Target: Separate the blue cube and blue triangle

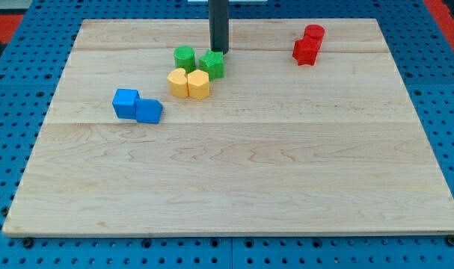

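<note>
Up by the green blocks (pixel 211 64), your tip (pixel 219 51), which has no jaws, could scatter them en route to the touching blue blocks (pixel 137 105).

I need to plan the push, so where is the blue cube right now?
The blue cube sits on the view's left side of the board, touching the blue triangle on its right. My tip is far off, by the green blocks.

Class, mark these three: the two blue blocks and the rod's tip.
Left blue block (pixel 126 102), camera view, top face.
Right blue block (pixel 149 111), camera view, top face.
My tip (pixel 219 51), camera view, very end, beside green block (pixel 212 64).
</note>
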Robot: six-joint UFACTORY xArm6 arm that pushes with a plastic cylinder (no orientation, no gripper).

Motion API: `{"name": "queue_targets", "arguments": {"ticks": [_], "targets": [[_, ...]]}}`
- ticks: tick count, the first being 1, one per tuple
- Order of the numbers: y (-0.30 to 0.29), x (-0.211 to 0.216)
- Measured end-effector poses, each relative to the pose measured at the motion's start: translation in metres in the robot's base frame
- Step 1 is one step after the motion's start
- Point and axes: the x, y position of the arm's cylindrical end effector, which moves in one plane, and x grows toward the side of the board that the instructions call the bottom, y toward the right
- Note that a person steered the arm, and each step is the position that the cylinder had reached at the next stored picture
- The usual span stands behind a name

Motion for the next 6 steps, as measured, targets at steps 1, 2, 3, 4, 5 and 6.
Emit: {"name": "queue_targets", "arguments": {"ticks": [1,2,3,4,5,6], "targets": [[-0.046,-0.004],[-0.104,-0.015],[-0.138,0.048],[-0.128,0.128],[-0.140,0.166],[-0.190,0.199]]}}
